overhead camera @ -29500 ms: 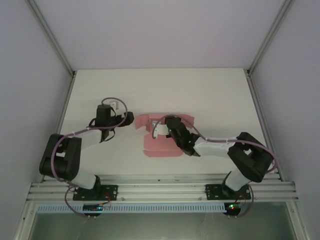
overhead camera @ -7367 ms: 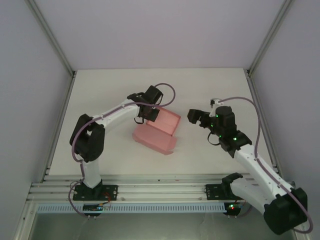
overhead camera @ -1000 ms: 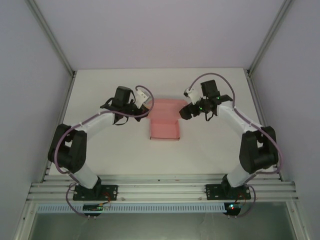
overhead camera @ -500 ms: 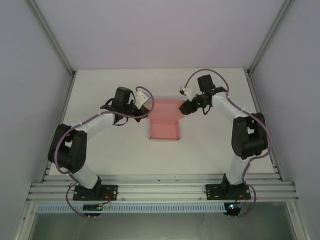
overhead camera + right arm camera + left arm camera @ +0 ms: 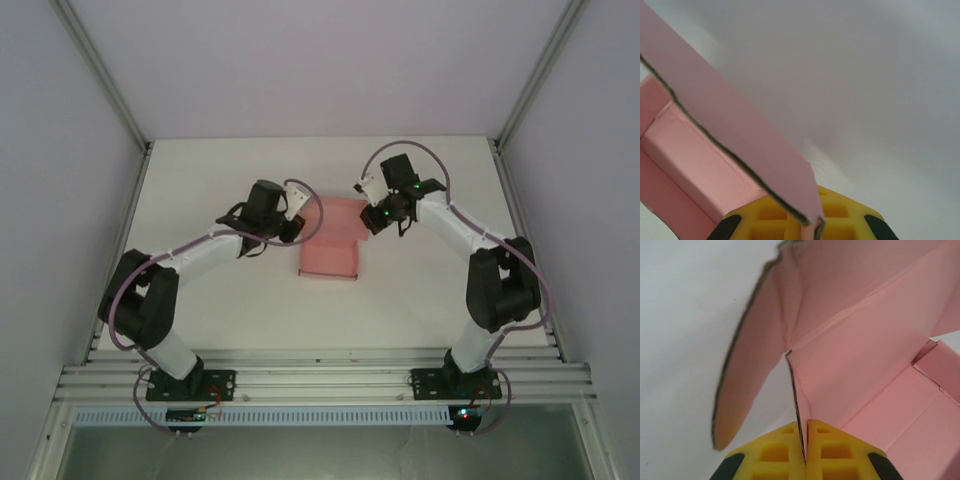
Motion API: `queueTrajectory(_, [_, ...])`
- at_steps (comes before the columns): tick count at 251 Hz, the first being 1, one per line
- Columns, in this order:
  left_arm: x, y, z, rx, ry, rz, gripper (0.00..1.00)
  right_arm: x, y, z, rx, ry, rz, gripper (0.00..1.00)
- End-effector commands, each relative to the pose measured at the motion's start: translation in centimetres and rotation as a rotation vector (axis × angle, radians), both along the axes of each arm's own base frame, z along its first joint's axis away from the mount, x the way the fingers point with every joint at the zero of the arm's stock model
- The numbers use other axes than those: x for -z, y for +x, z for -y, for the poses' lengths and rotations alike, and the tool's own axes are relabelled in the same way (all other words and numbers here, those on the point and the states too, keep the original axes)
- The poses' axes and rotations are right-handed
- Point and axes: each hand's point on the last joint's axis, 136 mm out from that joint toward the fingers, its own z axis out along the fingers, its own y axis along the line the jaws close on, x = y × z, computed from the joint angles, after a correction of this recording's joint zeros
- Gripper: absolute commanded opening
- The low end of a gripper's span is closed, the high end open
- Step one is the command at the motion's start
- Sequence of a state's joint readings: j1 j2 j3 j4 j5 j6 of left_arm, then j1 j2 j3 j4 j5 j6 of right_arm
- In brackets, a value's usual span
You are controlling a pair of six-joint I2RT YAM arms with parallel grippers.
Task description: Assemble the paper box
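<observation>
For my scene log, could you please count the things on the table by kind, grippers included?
Pink thin-card paper box: 1
Two-finger grippers with yellow pads: 2 (left gripper, right gripper)
Total: 3

White table (image 5: 200,185) between pale walls (image 5: 60,150), aluminium rail (image 5: 320,378) along the near edge.

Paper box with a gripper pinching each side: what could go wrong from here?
The left gripper pinches a thin wall edge and the right gripper a flap corner of the paper box. Opposed pulls could tear or crease the card. The right grip holds little card, so the flap may slip free.
</observation>
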State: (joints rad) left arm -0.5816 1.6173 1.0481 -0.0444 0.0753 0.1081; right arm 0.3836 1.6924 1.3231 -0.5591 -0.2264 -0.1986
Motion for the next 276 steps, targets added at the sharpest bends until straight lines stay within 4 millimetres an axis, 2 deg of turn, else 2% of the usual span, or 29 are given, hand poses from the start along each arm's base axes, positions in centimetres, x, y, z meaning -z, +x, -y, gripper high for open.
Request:
queueTrajectory(1, [-2.5,1.5,0.0,-0.179,0.003,0.093,0.0,-3.2,2.0,0.3,0.282,0.041,0.128,0.0])
queueTrajectory(21, [-2.7,1.7,0.4,-0.256,-0.061,0.092,0.0,-4.2,2.1,0.1,0.406,0.065,0.188,0.0])
queueTrajectory(30, [-2.7,1.6,0.8,-0.272,-0.095,0.093,0.0,-4.0,2.2,0.1,0.476,0.09,0.189,0.0])
queueTrajectory(58, [-3.0,1.5,2.6,-0.254,-0.198,0.11,0.0,-3.6,2.8,-1.4,0.599,0.238,0.167,0.0])
queueTrajectory(66, [-3.0,1.5,3.0,-0.246,-0.217,0.114,0.0,-4.1,3.3,-1.9,0.617,0.283,0.182,0.0])
queueTrajectory(68, [-3.0,1.5,3.1,-0.244,-0.221,0.114,0.0,-3.3,3.0,-1.8,0.627,0.277,0.172,0.0])
queueTrajectory(77, [-2.9,1.6,3.5,-0.243,-0.239,0.115,0.0,-3.0,3.2,-1.9,0.667,0.305,0.177,0.0])
queueTrajectory(89, [-2.7,1.9,3.6,-0.254,-0.256,0.12,0.0,-3.0,3.4,-2.4,0.675,0.349,0.19,0.0])
queueTrajectory(127, [-1.3,2.7,3.6,-0.299,-0.276,0.127,0.0,-2.6,3.7,-2.5,0.713,0.399,0.251,0.0])
queueTrajectory(157, [-0.2,2.4,4.2,-0.272,-0.308,0.125,0.01,-1.6,2.7,-2.7,0.683,0.39,0.286,0.0])
queueTrajectory(171, [0.6,1.9,4.4,-0.251,-0.321,0.11,0.05,-1.3,2.2,-2.5,0.688,0.387,0.302,0.0])
queueTrajectory(222, [2.6,-0.8,5.2,-0.154,-0.383,0.074,0.08,0.6,-0.2,-2.4,0.673,0.361,0.347,0.0])
queueTrajectory(249, [3.1,-2.2,5.3,-0.111,-0.4,0.041,0.16,1.0,-1.3,-2.4,0.637,0.318,0.39,0.0])
queueTrajectory(276, [3.5,-3.6,5.3,-0.084,-0.43,0.002,0.16,1.2,-2.4,-1.9,0.61,0.27,0.433,0.0])
